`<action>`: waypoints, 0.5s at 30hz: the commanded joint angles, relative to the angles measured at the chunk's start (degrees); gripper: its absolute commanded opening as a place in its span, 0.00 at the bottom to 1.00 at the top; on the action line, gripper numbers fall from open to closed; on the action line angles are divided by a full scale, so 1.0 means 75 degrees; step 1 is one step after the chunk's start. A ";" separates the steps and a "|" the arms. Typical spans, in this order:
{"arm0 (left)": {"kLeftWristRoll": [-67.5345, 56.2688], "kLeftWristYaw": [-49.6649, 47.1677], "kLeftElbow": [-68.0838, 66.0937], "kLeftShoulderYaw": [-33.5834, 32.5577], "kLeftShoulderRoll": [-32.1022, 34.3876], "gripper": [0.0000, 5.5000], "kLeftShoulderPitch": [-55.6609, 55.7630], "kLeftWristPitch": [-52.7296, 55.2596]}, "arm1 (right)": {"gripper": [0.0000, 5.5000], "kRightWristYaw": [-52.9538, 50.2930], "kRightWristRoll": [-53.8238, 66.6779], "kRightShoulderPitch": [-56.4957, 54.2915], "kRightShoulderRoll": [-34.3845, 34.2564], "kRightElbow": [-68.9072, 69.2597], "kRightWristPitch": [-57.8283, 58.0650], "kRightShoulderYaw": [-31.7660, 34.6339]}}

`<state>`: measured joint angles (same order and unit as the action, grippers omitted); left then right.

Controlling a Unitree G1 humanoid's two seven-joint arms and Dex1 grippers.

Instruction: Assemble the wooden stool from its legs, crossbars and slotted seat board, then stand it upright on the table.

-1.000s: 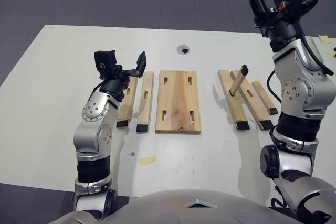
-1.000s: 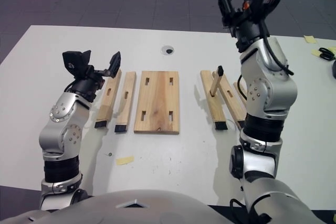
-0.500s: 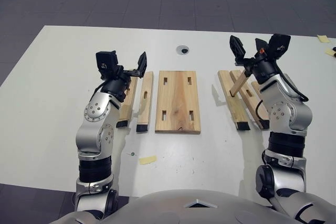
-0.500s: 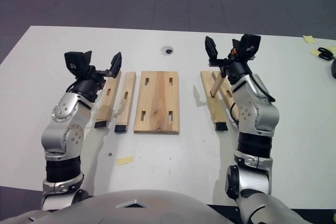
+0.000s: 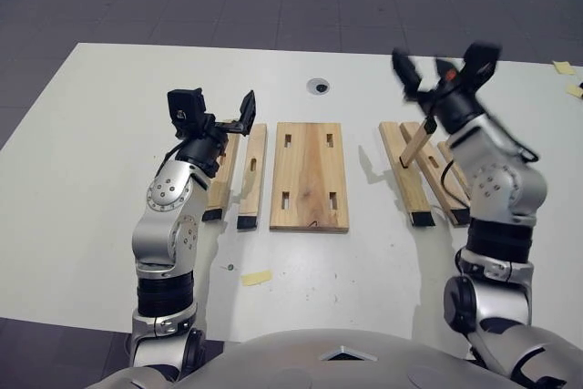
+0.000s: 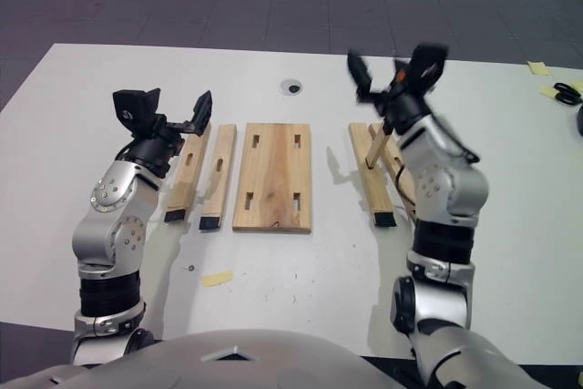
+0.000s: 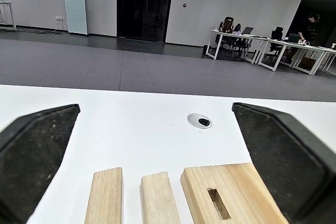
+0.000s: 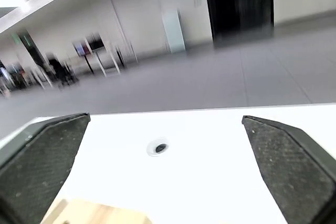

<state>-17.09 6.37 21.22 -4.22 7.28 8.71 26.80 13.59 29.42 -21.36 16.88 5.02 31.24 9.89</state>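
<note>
The white table (image 5: 109, 134) carries every part, and the slotted seat board (image 5: 310, 176) lies flat at its middle, four slots facing up. Two legs (image 5: 252, 175) with black end caps lie side by side just left of the board, parallel to it. Right of the board lie three more wooden pieces (image 5: 404, 173), close together, with a short black-tipped stick (image 5: 418, 141) standing upright in one of them. The left gripper (image 5: 216, 107) hangs over the far ends of the left pair, fingers spread wide and holding nothing. The right gripper (image 5: 442, 63), also spread and empty, hangs above the far ends of the right-hand pieces. A round cable grommet (image 5: 318, 87) sits beyond the board, and a yellow tape scrap (image 5: 256, 276) lies nearer than it.
</note>
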 commanded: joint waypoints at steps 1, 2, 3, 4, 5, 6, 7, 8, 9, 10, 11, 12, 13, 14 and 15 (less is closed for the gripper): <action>0.0003 -0.0017 0.0007 -0.0002 -0.0015 0.98 -0.0008 0.0103 | 0.98 0.0027 -0.0225 0.0799 -0.0161 -0.0611 0.0019 0.0011; 0.0010 -0.0008 0.0012 0.0017 -0.0008 0.98 -0.0028 0.0110 | 0.98 0.0111 -0.0045 0.0674 -0.0212 -0.0577 -0.0059 0.0144; 0.0022 0.0001 0.0009 0.0051 -0.0011 0.98 -0.0050 0.0108 | 0.98 0.0181 0.0164 0.0539 -0.0288 -0.0513 -0.0135 0.0278; 0.0030 0.0003 0.0002 0.0083 -0.0024 0.98 -0.0056 0.0109 | 0.98 0.0226 0.0364 0.0403 -0.0371 -0.0444 -0.0181 0.0410; 0.0033 0.0007 0.0005 0.0106 -0.0030 0.98 -0.0057 0.0115 | 0.98 0.0213 0.0579 0.0247 -0.0466 -0.0347 -0.0230 0.0558; 0.0034 0.0007 0.0008 0.0120 -0.0032 0.98 -0.0053 0.0120 | 0.98 0.0178 0.0762 0.0103 -0.0543 -0.0272 -0.0268 0.0692; 0.0046 0.0010 0.0020 0.0115 -0.0009 0.98 -0.0045 0.0117 | 0.98 0.0075 0.1046 -0.0101 -0.0624 -0.0150 -0.0248 0.0881; 0.0073 0.0005 0.0045 0.0079 0.0035 0.98 -0.0025 0.0081 | 0.98 -0.0041 0.1321 -0.0305 -0.0687 -0.0004 -0.0211 0.1057; 0.0079 -0.0007 0.0093 0.0021 0.0091 0.98 0.0000 0.0093 | 0.98 -0.0153 0.1608 -0.0509 -0.0734 0.0135 -0.0156 0.1224; 0.0098 -0.0022 0.0141 -0.0035 0.0160 0.98 0.0024 0.0121 | 0.98 -0.0254 0.1938 -0.0706 -0.0768 0.0278 -0.0069 0.1387; 0.0115 -0.0032 0.0190 -0.0084 0.0246 0.98 0.0046 0.0196 | 0.98 -0.0365 0.2297 -0.0898 -0.0794 0.0454 0.0020 0.1541; 0.0129 -0.0035 0.0247 -0.0109 0.0332 0.98 0.0058 0.0307 | 0.98 -0.0485 0.2656 -0.1068 -0.0802 0.0609 0.0106 0.1691; 0.0122 -0.0028 0.0363 -0.0120 0.0429 0.98 0.0042 0.0487 | 0.98 -0.0641 0.3052 -0.1238 -0.0786 0.0785 0.0187 0.1866; 0.0105 -0.0017 0.0512 -0.0124 0.0533 0.98 -0.0010 0.0697 | 0.98 -0.0811 0.3380 -0.1375 -0.0764 0.0943 0.0223 0.2027; 0.0098 -0.0012 0.0667 -0.0133 0.0649 0.98 -0.0095 0.0927 | 0.98 -0.0989 0.3667 -0.1483 -0.0733 0.1073 0.0241 0.2181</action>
<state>-16.95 6.36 23.48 -4.90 10.11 8.69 30.06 8.98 52.12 -29.84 10.95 10.30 31.99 23.48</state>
